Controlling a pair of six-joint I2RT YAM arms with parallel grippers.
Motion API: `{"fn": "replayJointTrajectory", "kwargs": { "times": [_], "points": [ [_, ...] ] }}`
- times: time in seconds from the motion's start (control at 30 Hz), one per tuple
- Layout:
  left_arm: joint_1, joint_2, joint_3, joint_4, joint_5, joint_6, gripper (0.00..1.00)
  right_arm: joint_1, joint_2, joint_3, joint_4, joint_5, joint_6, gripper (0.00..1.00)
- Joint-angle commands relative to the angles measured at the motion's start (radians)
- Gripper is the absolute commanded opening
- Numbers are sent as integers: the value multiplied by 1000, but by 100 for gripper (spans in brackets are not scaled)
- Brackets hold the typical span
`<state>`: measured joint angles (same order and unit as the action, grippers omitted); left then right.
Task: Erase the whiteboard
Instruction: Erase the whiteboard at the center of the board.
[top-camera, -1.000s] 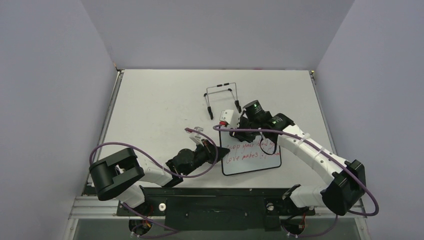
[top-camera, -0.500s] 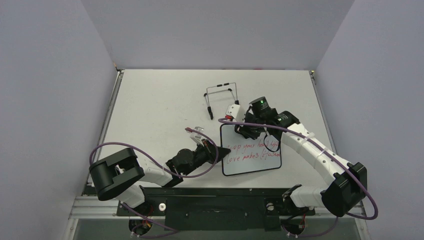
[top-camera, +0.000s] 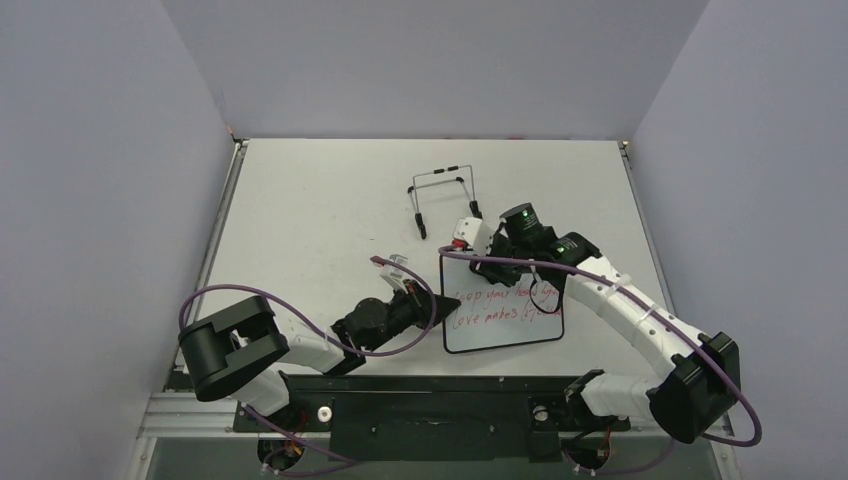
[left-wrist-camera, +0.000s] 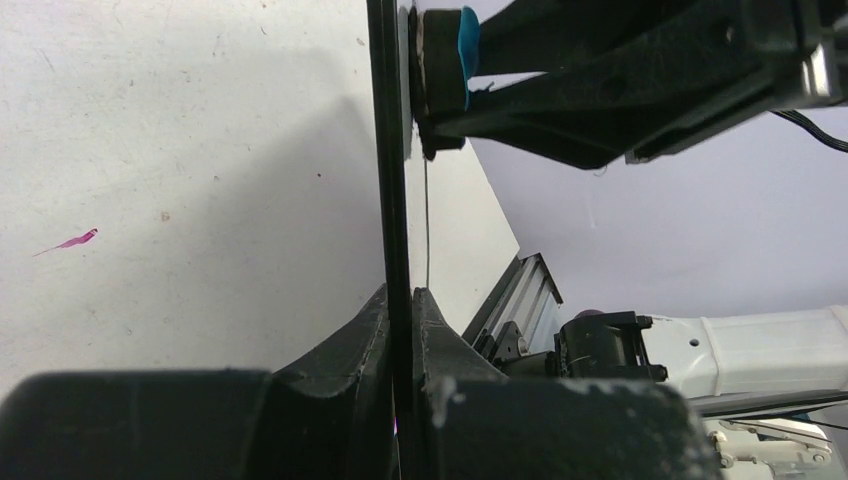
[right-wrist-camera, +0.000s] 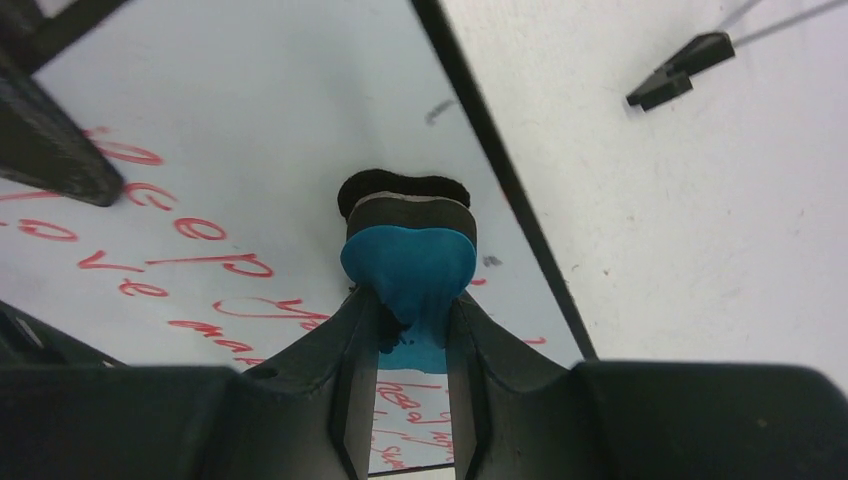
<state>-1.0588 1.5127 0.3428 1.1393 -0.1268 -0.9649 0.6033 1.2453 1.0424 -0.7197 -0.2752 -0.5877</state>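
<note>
**WHITEBOARD ERASE: EARLY STAGE, MOST TEXT LEFT**

- **Near:** left gripper is clamping the whiteboard by its left edge, jaws together on the thin frame. Board is sitting front-centre over the table; can't tell if flat or slightly raised.
- **Mid:** right gripper is pinching a blue eraser, pad pressing on the board just inside its far edge.
- **Status:** two red handwritten lines are running across the middle. Judged approx. all wiping left.
- **Far:** wire stand is standing apart from the board.
</note>
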Motion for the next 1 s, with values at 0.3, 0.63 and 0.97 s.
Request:
{"fn": "replayJointTrajectory", "kwargs": {
  "times": [0.3,0.63,0.97],
  "points": [
    [-12,-44,21,134,51,46,0,62,21,54,-39,-19,-22,0],
    [-12,-38,15,136,53,70,0,-70,7,20,31,30,62,0],
    [-12,-44,8,131,44,75,0,69,36,19,-76,-94,-67,0]
  ]
}}
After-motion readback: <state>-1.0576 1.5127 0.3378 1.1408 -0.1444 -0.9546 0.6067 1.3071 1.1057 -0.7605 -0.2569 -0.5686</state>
